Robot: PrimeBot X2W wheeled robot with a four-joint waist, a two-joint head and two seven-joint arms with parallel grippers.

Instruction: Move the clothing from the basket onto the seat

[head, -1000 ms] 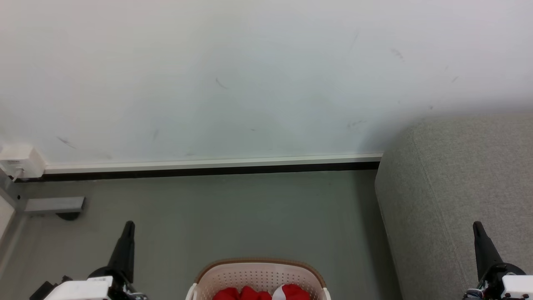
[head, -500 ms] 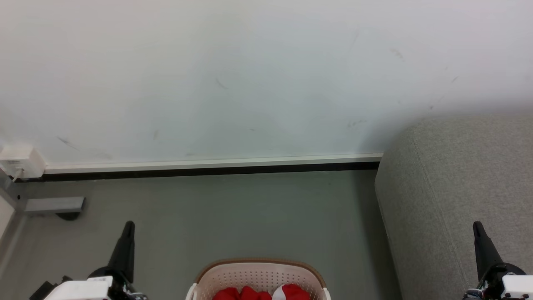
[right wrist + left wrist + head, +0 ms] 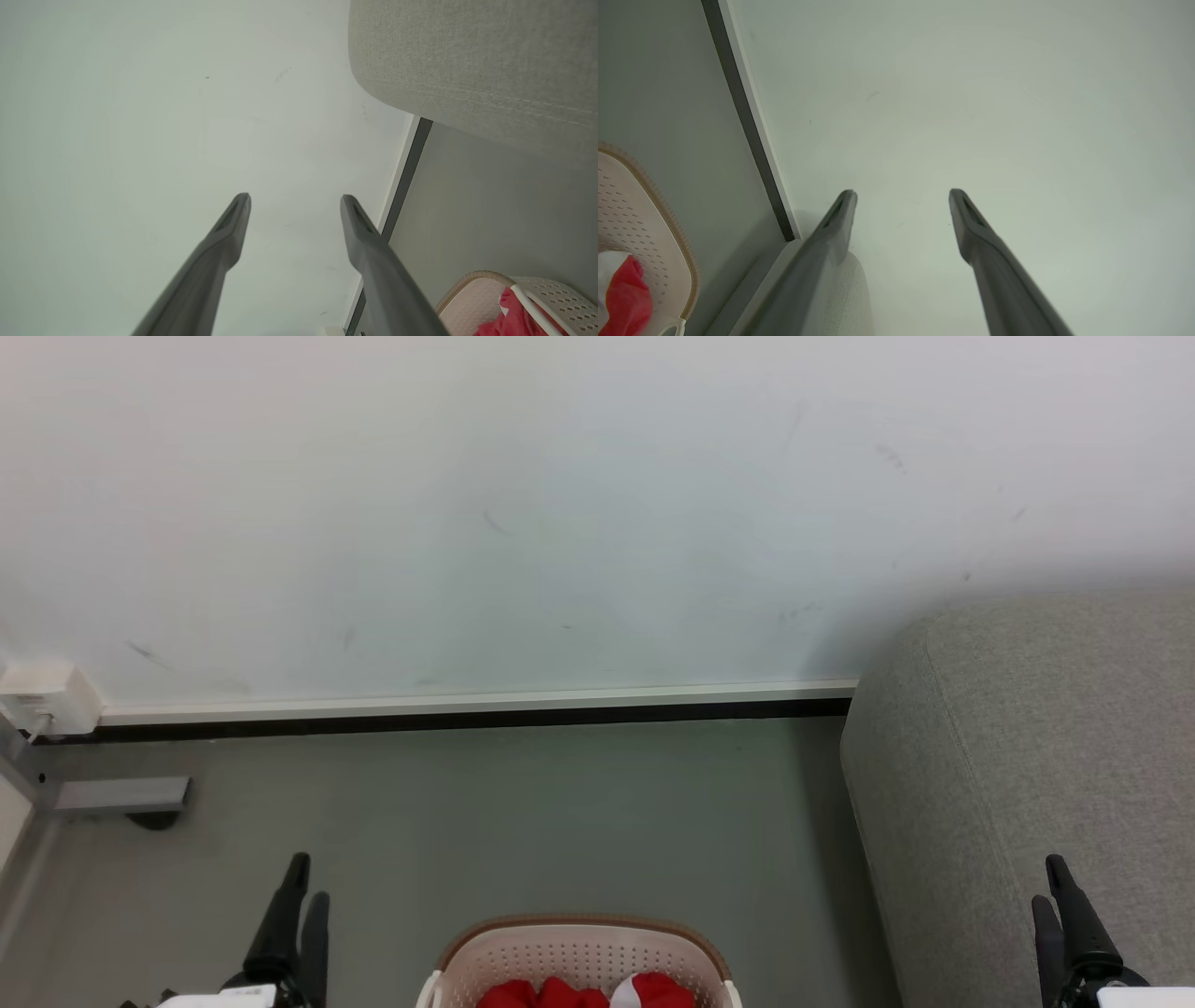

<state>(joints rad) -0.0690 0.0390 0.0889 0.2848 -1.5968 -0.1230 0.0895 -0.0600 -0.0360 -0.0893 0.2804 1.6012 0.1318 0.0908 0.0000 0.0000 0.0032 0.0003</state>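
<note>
1. Since the earlier frames, both end effectors have changed. The left end effector (image 3: 308,882) and the right end effector (image 3: 1047,882) each showed as a single closed dark point. Each now shows two parted fingers and sits a little lower in the head view. The basket, the clothing and the seat lie as they did.
2. In each wrist view the two fingers stand wide apart with nothing between them, only the pale wall (image 3: 560,523) beyond. Both end effectors are spread open and empty.
3. The clothing (image 3: 551,994), red with a white patch, lies inside the basket (image 3: 579,952) at the bottom edge of the head view. The basket stands on the floor (image 3: 560,821), between the two end effectors and touched by neither.
4. The seat (image 3: 1046,728) rises on the robot's right, apart from the basket. The part of it in view carries no garment.
5. Judged from this, the task is at its very start, with nothing yet transferred.
6. Only the far end of the basket shows, so the number of garments inside cannot be told; it may well be more than one.
7. The whole job is left: reach down into the basket, grip the fabric, lift it clear of the rim, carry it right and set it on the seat.
</note>
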